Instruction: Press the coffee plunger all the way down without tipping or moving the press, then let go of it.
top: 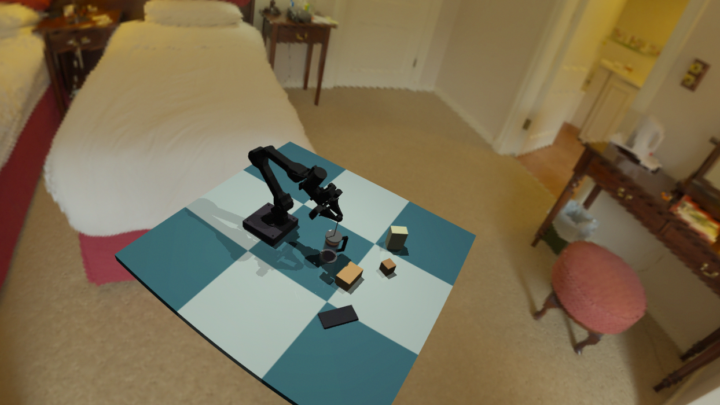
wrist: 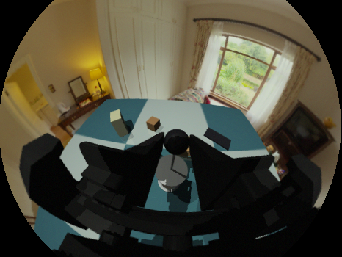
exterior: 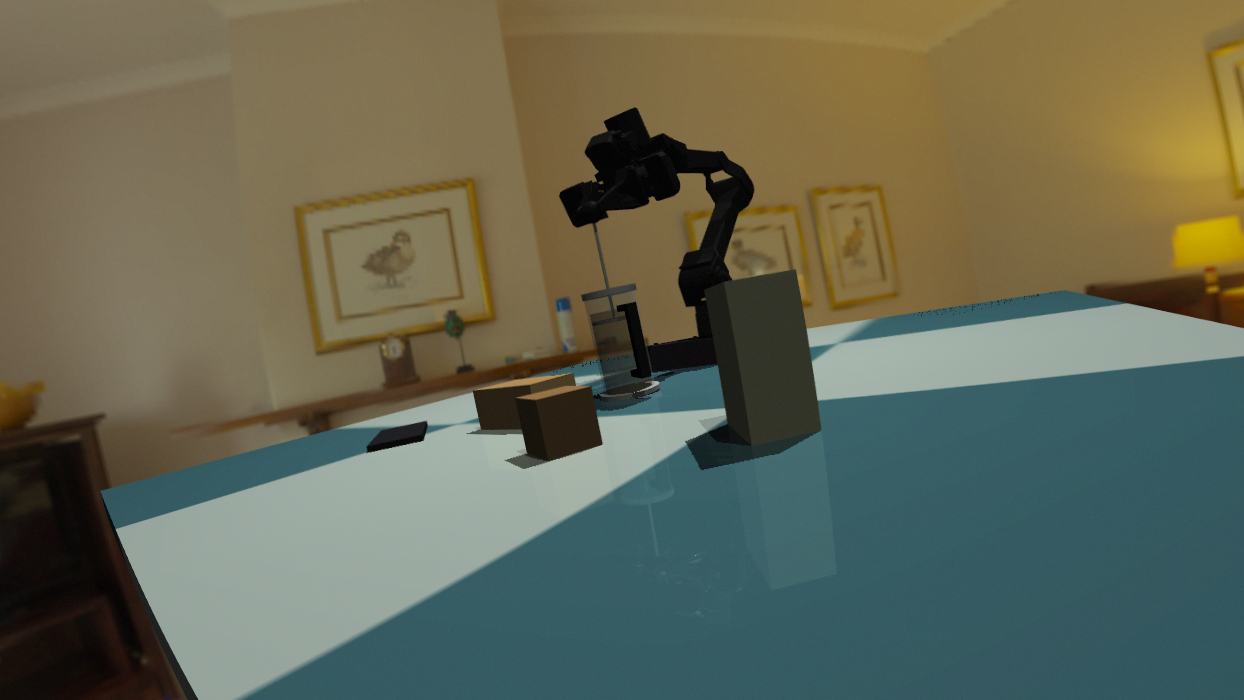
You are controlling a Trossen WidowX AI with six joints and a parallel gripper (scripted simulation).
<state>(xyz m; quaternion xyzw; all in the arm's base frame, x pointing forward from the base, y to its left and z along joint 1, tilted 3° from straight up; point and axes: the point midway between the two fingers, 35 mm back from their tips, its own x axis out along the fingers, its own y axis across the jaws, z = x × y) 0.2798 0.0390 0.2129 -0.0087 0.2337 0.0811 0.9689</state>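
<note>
The coffee press (top: 332,239) (exterior: 614,352) (wrist: 169,172) stands upright on the table, a clear cylinder with a grey lid and a black side handle. Its thin plunger rod (top: 336,228) (exterior: 601,252) rises well above the lid, so the plunger is up. The round black knob (wrist: 176,142) tops the rod. My gripper (top: 339,217) (exterior: 590,209) (wrist: 176,136) is shut on the knob, one fingertip on each side of it, high above the lid. In the top and exterior views the fingers mostly hide the knob.
A wide tan block (top: 348,275) (exterior: 497,407) lies close to the press. A small brown cube (top: 387,267) (exterior: 561,426) (wrist: 153,124), a tall pale block (top: 396,238) (exterior: 767,361) (wrist: 119,125) and a flat black slab (top: 338,316) (exterior: 397,436) (wrist: 217,138) stand or lie farther off.
</note>
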